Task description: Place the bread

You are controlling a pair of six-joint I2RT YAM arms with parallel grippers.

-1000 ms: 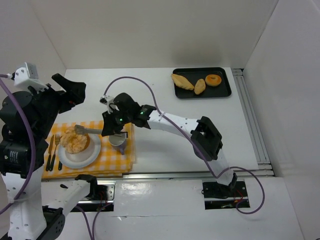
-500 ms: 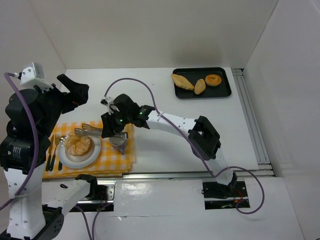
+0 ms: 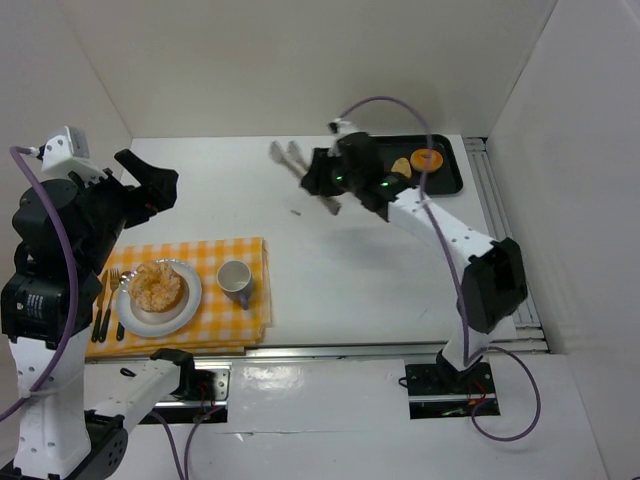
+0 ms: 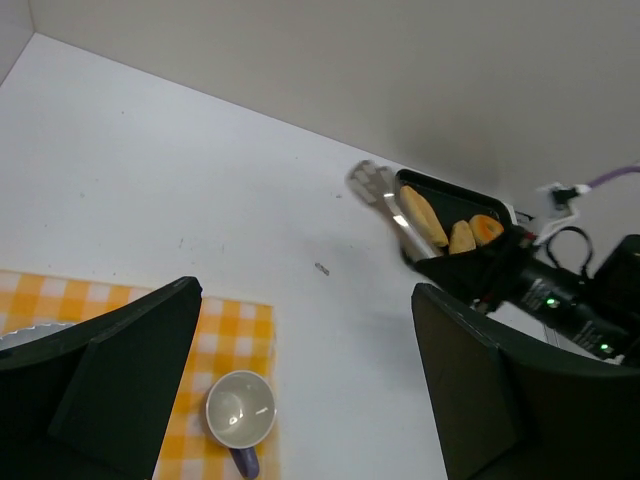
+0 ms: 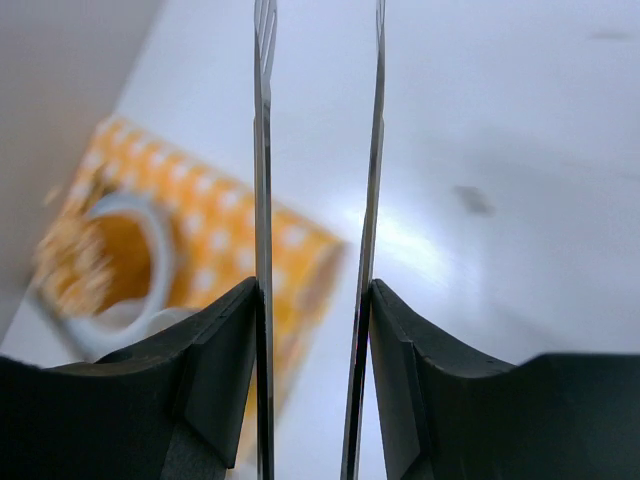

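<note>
Top external: round golden bread (image 3: 155, 287), showing no long axis, is being borne on the plate (image 3: 192, 300); empty, spread tongs (image 3: 295, 160) are being clasped by the right gripper (image 5: 313, 290).

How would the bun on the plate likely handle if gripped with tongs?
The bun looks puffy and flaky, so it is probably light and easily crushed. It sits broad and low on the plate, so it seems unlikely to roll.

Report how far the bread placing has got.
Done: a round bread sits on the white plate on the yellow checked cloth. In hand: the right pincer grips empty tongs over bare table beside the black tray; the left pincer hangs open, idle. Left: probably only setting the tongs down, unless the tray's pastries are meant to follow.
</note>
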